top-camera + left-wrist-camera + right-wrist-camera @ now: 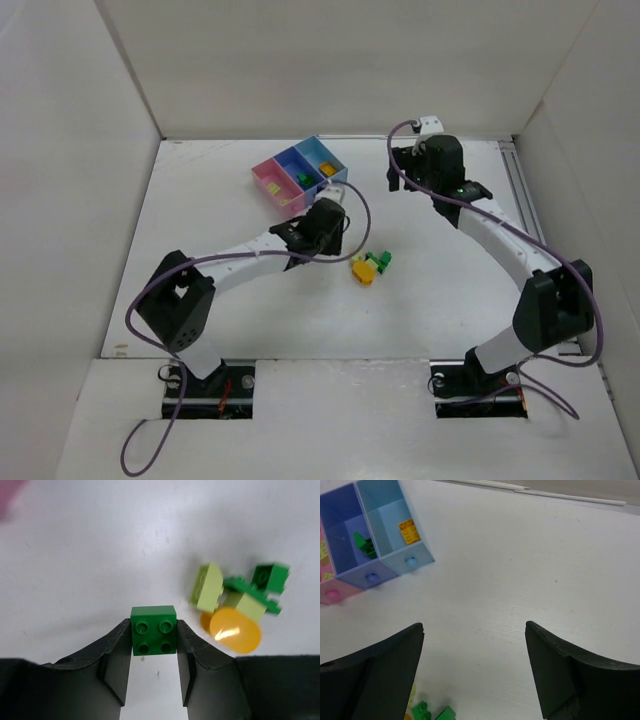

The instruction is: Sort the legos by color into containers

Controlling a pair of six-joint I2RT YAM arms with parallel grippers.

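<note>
the left gripper (153, 625) is closed narrowly on a dark green brick (153, 631), studs up, its jaws touching the brick's two sides. whether the brick is lifted off the table (90, 555) i cannot tell. the right gripper (475, 672) stands wide, with nothing between its jaws, over bare table at about 4 o'clock from the bins.

the sort looks partly done. the three joined bins sit at about 11 o'clock on the table in the top view. the light blue bin (395, 525) holds an orange-yellow brick (406, 531). the purple-blue bin (345, 535) holds dark green pieces (364, 545). the pink bin (270, 182) shows pale yellow-green bits, too small to count.

what is left is a loose pile (370, 266) near the table's middle, at about 3 o'clock from the left gripper in the top view. in the left wrist view it lies at 2 o'clock from the held brick, near but apart. it has a pale yellow-green brick (207, 586), a second pale one (246, 607), a dark green cluster (270, 577) and an orange-yellow piece (235, 630), touching or overlapping.

by colour, the held brick belongs in the purple-blue bin, at about 11 o'clock from the left gripper.
</note>
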